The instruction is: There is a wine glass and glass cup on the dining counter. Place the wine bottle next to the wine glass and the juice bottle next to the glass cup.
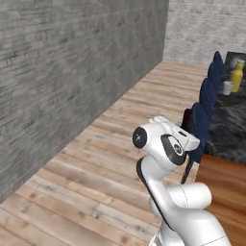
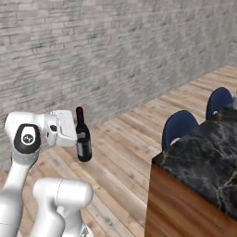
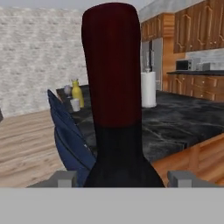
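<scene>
Along the left runs a grey brick wall [image 2: 115,51], with pale wooden floor planks [image 1: 96,158] stretching away beneath it; over that floor the white arm [image 2: 28,139] carries the wine bottle [image 2: 83,136] upright in the air, well short of the dining counter [image 2: 208,152]; the gripper [image 2: 76,134] is clamped on the bottle's dark body, its jaws drawn in against both sides, the reddish top standing above them. In the hand view the wine bottle [image 3: 114,109] rises straight up between the two grey fingertips [image 3: 65,178], its dark red neck looming close in front of the lens. To the right stand blue stools [image 2: 179,127] in a row along the counter's edge; the counter itself is black with pale veins over a wood front. Far down that counter, seen past the stools, the juice bottle [image 1: 236,76] stands yellow and upright, with the glass cup [image 1: 227,87] just beside it, nearer the stools; in the hand view the same juice bottle [image 3: 77,94] has the glass cup [image 3: 75,104] in front of it and the wine glass [image 3: 68,90] close on its other side; further right a white paper towel roll [image 3: 148,89] stands on the counter, wooden cabinets [image 3: 188,30] behind it.
</scene>
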Motion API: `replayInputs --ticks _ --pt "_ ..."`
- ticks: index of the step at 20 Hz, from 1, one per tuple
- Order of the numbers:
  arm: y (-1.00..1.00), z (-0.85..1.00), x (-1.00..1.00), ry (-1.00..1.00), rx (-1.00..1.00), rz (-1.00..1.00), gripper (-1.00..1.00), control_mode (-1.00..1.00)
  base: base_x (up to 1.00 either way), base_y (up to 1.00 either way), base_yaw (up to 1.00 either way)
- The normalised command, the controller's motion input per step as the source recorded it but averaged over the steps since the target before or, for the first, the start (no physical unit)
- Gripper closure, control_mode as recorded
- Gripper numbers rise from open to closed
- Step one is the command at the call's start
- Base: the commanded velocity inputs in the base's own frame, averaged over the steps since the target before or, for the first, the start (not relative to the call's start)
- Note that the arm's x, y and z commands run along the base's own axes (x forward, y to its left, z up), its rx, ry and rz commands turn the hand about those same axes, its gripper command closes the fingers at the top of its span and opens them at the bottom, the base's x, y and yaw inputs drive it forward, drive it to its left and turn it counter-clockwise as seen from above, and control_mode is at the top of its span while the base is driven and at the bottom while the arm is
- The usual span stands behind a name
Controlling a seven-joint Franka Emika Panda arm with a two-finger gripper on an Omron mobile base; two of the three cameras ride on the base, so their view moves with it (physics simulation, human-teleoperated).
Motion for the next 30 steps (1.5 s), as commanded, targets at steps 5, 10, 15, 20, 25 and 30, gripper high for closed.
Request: replayInputs --ticks 5,10,15,20,25,30 --pt "0.0 0.0 0.0 0.0 0.0 0.0 1.0 1.0 0.67 0.46 -0.34" --pt "0.0 0.0 0.0 0.0 0.0 0.0 1.0 1.0 0.67 0.46 -0.35" --pt "0.0 0.0 0.0 0.0 0.0 0.0 1.0 1.0 0.67 0.47 -0.35" --pt "0.0 0.0 0.0 0.0 0.0 0.0 1.0 1.0 0.65 0.49 -0.33" --pt "0.0 0.0 0.0 0.0 0.0 0.0 1.0 1.0 0.66 0.47 -0.34" --pt "0.0 0.0 0.0 0.0 0.0 0.0 1.0 1.0 0.67 0.47 -0.34"
